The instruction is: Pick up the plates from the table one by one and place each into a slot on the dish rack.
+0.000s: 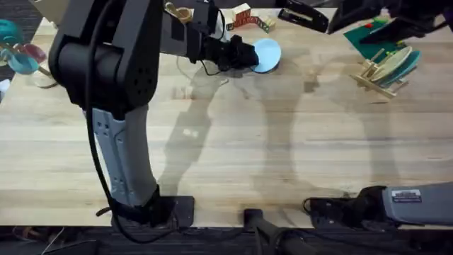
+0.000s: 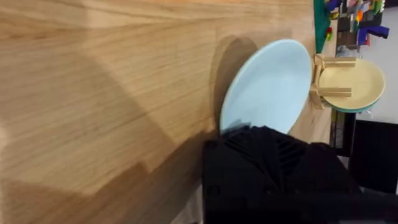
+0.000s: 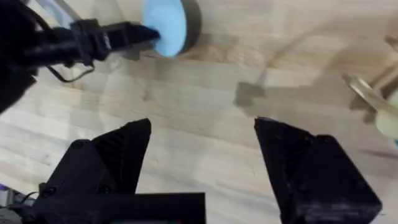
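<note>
So the left gripper [image 1: 248, 55] is pinching the near-left edge of the light blue plate [image 1: 267, 54] at the far middle of the table [image 1: 233, 134]. Looks lifted and tilted to me. The dish rack [image 1: 379, 76] sits far right, with what seems to be the teal plate [image 1: 405, 65] and a cream one already slotted. I'd keep the plate on edge, carry it right and line it up with a free gap before letting go. The right gripper [image 3: 202, 158] is spread wide, holding nothing. No readable writing; the label on the right arm is too small.

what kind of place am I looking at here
Probably a robot test bench: two black arms based at a light wood butcher-block table, a small pale-wood dish rack, and toy bricks at the far edge.
</note>
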Available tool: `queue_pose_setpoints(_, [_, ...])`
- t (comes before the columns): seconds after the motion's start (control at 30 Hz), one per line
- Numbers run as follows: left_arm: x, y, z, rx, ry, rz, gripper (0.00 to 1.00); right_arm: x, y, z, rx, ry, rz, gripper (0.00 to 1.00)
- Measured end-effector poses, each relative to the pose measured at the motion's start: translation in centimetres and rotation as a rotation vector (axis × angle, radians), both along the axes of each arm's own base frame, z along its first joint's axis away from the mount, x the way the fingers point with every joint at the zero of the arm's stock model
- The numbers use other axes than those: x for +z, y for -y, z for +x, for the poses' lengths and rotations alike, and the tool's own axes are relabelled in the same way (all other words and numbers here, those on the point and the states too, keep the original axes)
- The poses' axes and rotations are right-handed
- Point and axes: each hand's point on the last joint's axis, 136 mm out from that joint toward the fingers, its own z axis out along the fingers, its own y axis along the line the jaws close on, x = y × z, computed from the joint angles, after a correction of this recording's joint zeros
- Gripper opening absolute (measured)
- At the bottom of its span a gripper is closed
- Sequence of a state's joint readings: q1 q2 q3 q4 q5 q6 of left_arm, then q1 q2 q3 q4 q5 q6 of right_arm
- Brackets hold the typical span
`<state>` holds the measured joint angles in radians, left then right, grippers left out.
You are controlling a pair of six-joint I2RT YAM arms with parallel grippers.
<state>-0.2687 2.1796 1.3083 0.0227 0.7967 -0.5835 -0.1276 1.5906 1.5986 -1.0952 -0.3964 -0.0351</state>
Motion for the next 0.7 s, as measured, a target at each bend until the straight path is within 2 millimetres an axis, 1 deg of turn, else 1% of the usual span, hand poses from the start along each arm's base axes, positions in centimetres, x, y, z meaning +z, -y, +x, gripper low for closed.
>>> queue_pose_setpoints(0.07, [0.0,0.0,0.0,0.000,0.000,0.000,0.039,-0.7,-0.4,1.1,0.014,0.005,0.022,0.996])
queue_pose_setpoints(0.17, [0.0,0.0,0.0,0.000,0.000,0.000,0.039,-2.3,-1.3,2.9,0.043,0.005,0.040,0.996])
queue_pose_setpoints(0.33, [0.0,0.0,0.0,0.000,0.000,0.000,0.039,-5.2,-3.7,5.6,0.108,0.007,0.053,0.996])
queue_pose_setpoints(0.5, [0.0,0.0,0.0,0.000,0.000,0.000,0.038,-7.8,-5.9,7.2,0.160,0.001,0.075,0.995])
queue_pose_setpoints(0.7, [0.0,0.0,0.0,0.000,0.000,0.000,0.039,-11.3,-7.7,9.2,0.199,0.000,0.091,0.996])
